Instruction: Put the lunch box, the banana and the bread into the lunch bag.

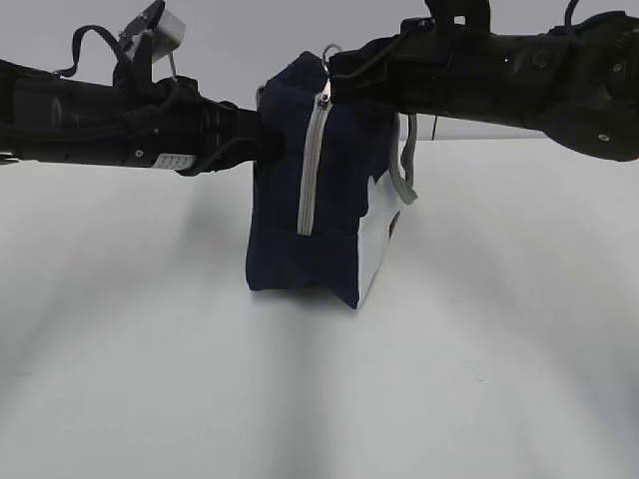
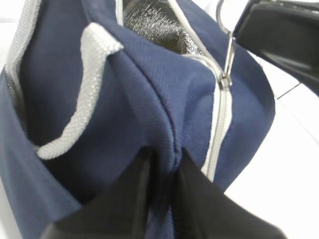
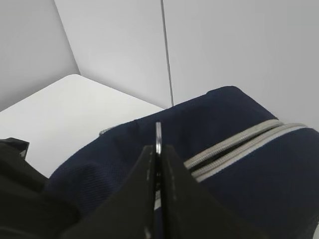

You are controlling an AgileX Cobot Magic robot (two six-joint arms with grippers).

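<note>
Centrally on the white table (image 1: 479, 379), the lunch bag (image 1: 334, 200) stands upright, its narrow zippered end facing the exterior camera. Its fabric is dark navy, with a white side panel (image 1: 377, 249) low on the right and a grey strap handle (image 1: 404, 180) hanging down that side. The grey zipper (image 1: 313, 170) runs up the near end to a metal ring pull (image 1: 330, 50) at the top edge.

The left tool (image 2: 162, 164) reaches in from the left of the exterior view. Its two black fingers (image 2: 199, 199) are pressed together on a fold of navy fabric at the bag's end seam, just beside the zipper track. In the left wrist view, the top of the bag is partly open and shows a silvery foil lining (image 2: 154, 25) (contents cannot be made out). A second grey strap (image 2: 84, 94) loops down the near wall.

The right tool (image 3: 158, 164) comes in from the right at the bag's top. Its fingers are closed on the thin metal ring pull, seen edge-on between them in the right wrist view.

The table surface is plain matt white and carries soft shadows beneath both arms. Behind it stand pale grey wall panels (image 3: 224, 45), with one vertical seam (image 3: 167, 50) between them.
</note>
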